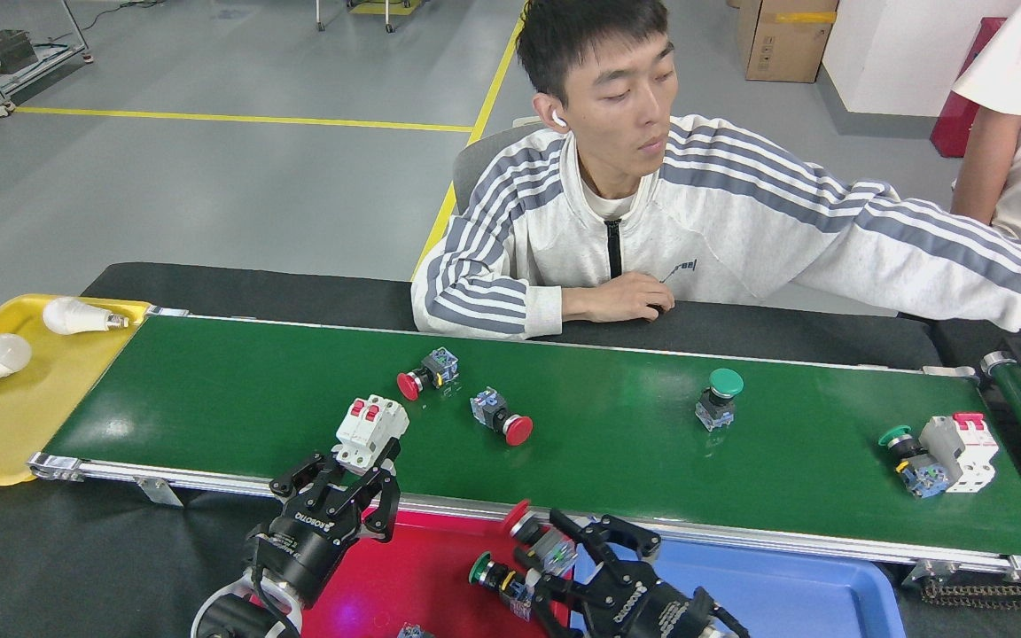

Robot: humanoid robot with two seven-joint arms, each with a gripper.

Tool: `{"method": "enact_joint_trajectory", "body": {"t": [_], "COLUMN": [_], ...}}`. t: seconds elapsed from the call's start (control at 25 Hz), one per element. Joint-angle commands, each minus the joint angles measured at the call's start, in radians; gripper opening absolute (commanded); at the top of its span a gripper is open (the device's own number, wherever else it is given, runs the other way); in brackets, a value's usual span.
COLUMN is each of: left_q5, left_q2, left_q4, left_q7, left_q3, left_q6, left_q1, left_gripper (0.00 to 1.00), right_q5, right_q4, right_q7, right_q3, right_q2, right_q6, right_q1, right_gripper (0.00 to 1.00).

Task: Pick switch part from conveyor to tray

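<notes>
Hands (367, 470) (555, 554) gripping breaker (370, 431), releasing red pushbutton (535, 538)

Left pincer (367, 474) gripping white breaker (370, 431) at the conveyor (617, 461) near rail, right pincer (564, 549) releasing red-capped switch (539, 539) above red tray (426, 576), seated person (652, 230) behind the conveyor

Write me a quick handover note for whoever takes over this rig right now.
Left claw: shut on the white breaker, lifted at the conveyor's near rail, above the red tray.
Right claw: open, releasing a red-capped switch over the seam between the red tray and the blue tray.
Done: one green-capped switch lies in the red tray.
Left: release the held breaker; still on the belt are two red switches, a green switch, and a green switch with a breaker at the far right.
The person's arm reaches over that end.
</notes>
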Motion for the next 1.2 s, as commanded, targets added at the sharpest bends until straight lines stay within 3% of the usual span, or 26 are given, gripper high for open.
{"method": "enact_joint_trajectory", "body": {"t": [0.0, 0.16, 0.24, 0.36, 0.44, 0.52, 0.6, 0.68, 0.72, 0.88, 1.0, 1.08, 1.16], "left_q5": [-0.001, -0.005, -0.007, -0.010, -0.031, -0.054, -0.059, -0.061, -0.056, -0.051, -0.054, -0.054, -0.053], "left_q2": [0.005, -0.006, -0.012, -0.013, -0.024, -0.064, -0.078, -0.092, -0.093, -0.095, -0.095, -0.079, -0.061], "left_q4": [-0.019, -0.050, -0.081, -0.144, -0.174, -0.171, -0.170, -0.171, -0.173, -0.176, -0.184, -0.197, -0.197], "left_q7": [0.006, 0.001, 0.000, -0.002, -0.005, -0.046, -0.095, -0.111, -0.111, -0.109, -0.109, -0.108, -0.108], "left_q3": [-0.004, -0.019, -0.090, -0.294, -0.412, -0.498, -0.529, -0.569, -0.604, -0.685, -0.668, -0.581, -0.429], "left_q6": [-0.011, -0.077, -0.095, -0.088, -0.069, -0.016, 0.018, 0.072, 0.121, 0.217, 0.282, 0.352, 0.354], "left_q1": [-0.006, 0.007, 0.027, 0.075, 0.106, 0.101, 0.087, 0.087, 0.089, 0.093, 0.093, 0.099, 0.124], "left_gripper": [0.04, 0.07, 0.10, 0.14, 0.17, 0.30, 0.56, 0.91, 1.00, 1.00, 1.00, 1.00, 1.00], "right_q5": [-0.008, -0.037, -0.060, -0.073, -0.073, -0.073, -0.075, -0.075, -0.075, -0.078, -0.078, -0.077, -0.061], "right_q4": [-0.017, -0.037, -0.058, -0.057, -0.050, -0.043, -0.040, -0.040, -0.040, -0.040, -0.040, -0.038, -0.026], "right_q7": [0.000, -0.005, -0.011, -0.131, -0.191, -0.192, -0.192, -0.192, -0.192, -0.186, -0.152, -0.094, -0.042], "right_q3": [-0.029, -0.299, -0.432, -0.677, -0.751, -0.765, -0.763, -0.763, -0.763, -0.762, -0.730, -0.676, -0.619], "right_q2": [0.007, 0.019, 0.028, 0.028, 0.027, 0.022, 0.020, 0.020, 0.020, 0.016, 0.014, 0.014, 0.002], "right_q6": [0.006, 0.169, 0.255, 0.344, 0.351, 0.353, 0.351, 0.350, 0.350, 0.339, 0.315, 0.316, 0.324], "right_q1": [-0.001, 0.056, 0.091, 0.148, 0.175, 0.175, 0.174, 0.175, 0.177, 0.177, 0.165, 0.142, 0.109], "right_gripper": [1.00, 1.00, 1.00, 1.00, 1.00, 1.00, 1.00, 1.00, 1.00, 1.00, 1.00, 1.00, 1.00]}}
